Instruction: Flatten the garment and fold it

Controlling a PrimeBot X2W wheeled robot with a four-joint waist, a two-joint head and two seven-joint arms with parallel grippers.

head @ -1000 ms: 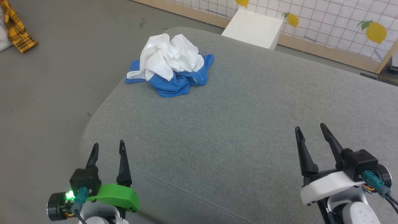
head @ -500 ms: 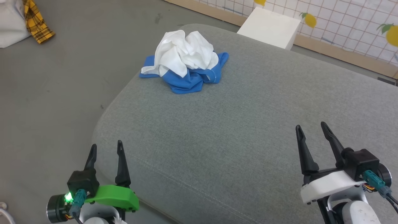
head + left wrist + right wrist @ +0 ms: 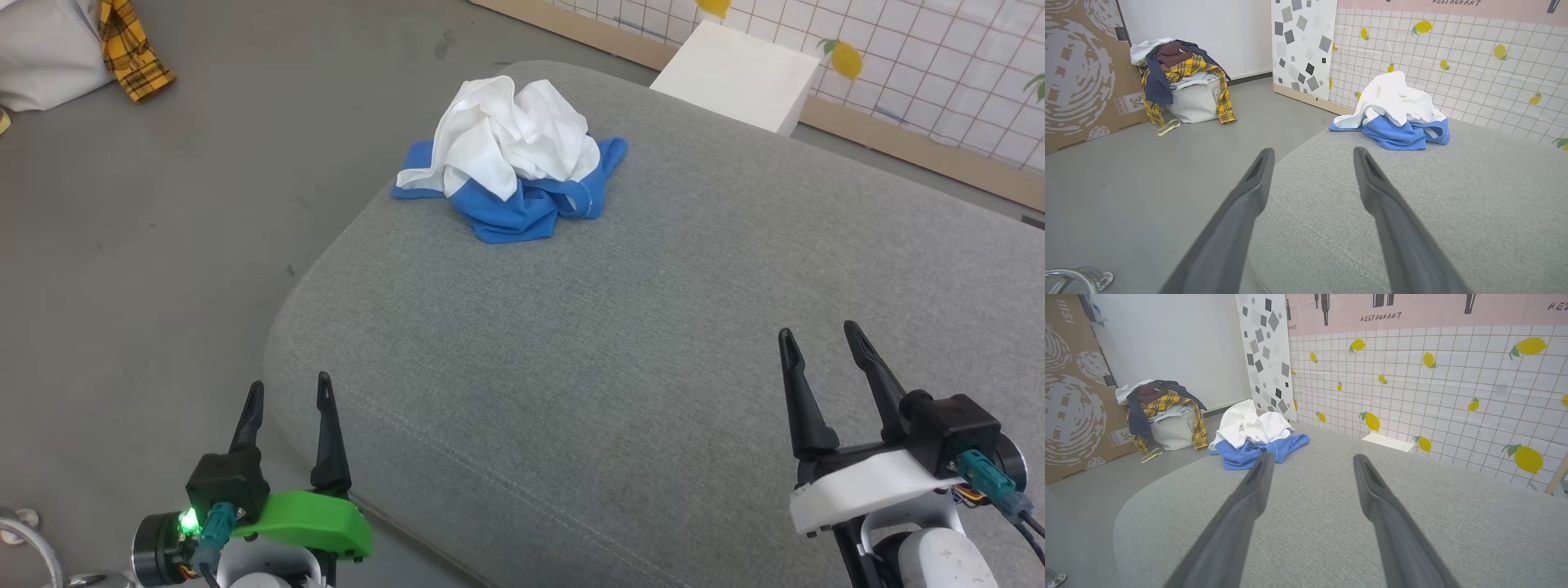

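Grey cushion (image 3: 620, 351): padded surface bearing the work.
Garment (image 3: 510, 159): crumpled white-and-blue heap at the surface's far left corner, well apart from both grippers.
Left gripper (image 3: 291, 384): near left edge; fingers parted, empty.
Right gripper (image 3: 818, 331): near right side; fingers parted, empty.
Change: head view shifted, so the camera moved; heap unmoved. Flattening judged unstarted.

White-and-blue garment (image 3: 510, 159) lies crumpled on cushion (image 3: 653, 327).
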